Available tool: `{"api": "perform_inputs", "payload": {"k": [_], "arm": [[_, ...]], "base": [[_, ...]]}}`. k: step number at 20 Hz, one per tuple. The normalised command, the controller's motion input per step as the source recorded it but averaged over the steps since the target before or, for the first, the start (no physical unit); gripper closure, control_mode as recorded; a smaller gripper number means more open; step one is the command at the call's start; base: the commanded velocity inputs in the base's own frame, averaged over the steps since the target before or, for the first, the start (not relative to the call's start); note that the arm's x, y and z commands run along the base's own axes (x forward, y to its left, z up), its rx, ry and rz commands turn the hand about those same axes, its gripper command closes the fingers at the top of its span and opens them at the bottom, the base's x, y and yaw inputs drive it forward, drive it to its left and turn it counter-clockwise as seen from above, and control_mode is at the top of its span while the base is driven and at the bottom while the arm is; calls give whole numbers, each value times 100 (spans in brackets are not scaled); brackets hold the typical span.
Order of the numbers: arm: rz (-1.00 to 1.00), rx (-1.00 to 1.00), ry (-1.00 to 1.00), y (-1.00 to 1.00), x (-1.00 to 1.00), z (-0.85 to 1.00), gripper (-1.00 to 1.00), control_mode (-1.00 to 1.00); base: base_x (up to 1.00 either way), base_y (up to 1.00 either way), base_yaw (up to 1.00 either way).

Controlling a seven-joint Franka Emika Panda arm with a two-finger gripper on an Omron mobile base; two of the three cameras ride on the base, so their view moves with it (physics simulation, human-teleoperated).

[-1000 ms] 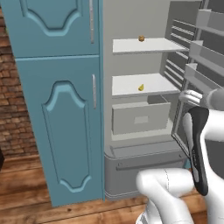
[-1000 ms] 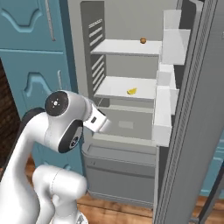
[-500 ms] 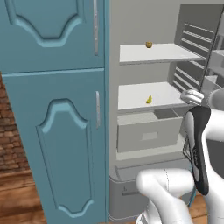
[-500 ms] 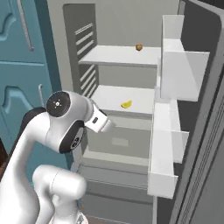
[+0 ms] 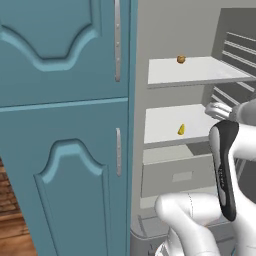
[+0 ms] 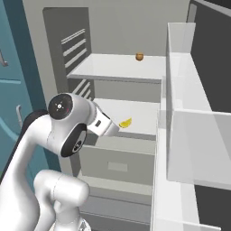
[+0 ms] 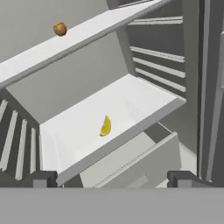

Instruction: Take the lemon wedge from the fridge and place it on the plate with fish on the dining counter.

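Observation:
The fridge (image 5: 170, 30) stands open in front of me, with white shelves inside. On its middle shelf (image 7: 131, 105) lies the lemon wedge (image 7: 105, 126), a tiny yellow piece, also visible from the base cameras (image 5: 181, 129) (image 6: 125, 122). My gripper (image 7: 113, 179) is open with nothing between its fingers, a short way in front of that shelf's edge and aimed at the wedge. The hand (image 6: 103, 125) hangs just left of the wedge in the right base view. The plate with fish and the dining counter are out of view.
A small brown round thing (image 7: 60, 29) sits on the upper shelf (image 5: 195, 70). A grey drawer (image 6: 119, 164) lies under the middle shelf. The fridge door with white bins (image 6: 189, 113) stands open at the right. Teal cabinet doors (image 5: 65, 150) line the left.
The base has driven closer to the fridge, so the whole picture has shifted and the shelves look larger. The gripper stays open.

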Motion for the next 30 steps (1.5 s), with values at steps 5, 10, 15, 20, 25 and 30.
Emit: {"api": "perform_inputs", "payload": {"k": [5, 10, 15, 20, 25, 30], "arm": [[0, 0, 0, 0, 0, 0, -100, 100], [0, -11, 22, 23, 48, -1, -100, -100], [1, -8, 23, 38, 55, -3, -100, -100], [0, 0, 6, 12, 6, -10, -100, -100], [0, 1, 10, 4, 16, -39, -100, -100], [0, 0, 0, 0, 38, -35, -100, -100]], "base": [[36, 0, 0], [0, 0, 0], [0, 0, 0], [0, 0, 0], [0, 0, 0], [0, 0, 0]]}}
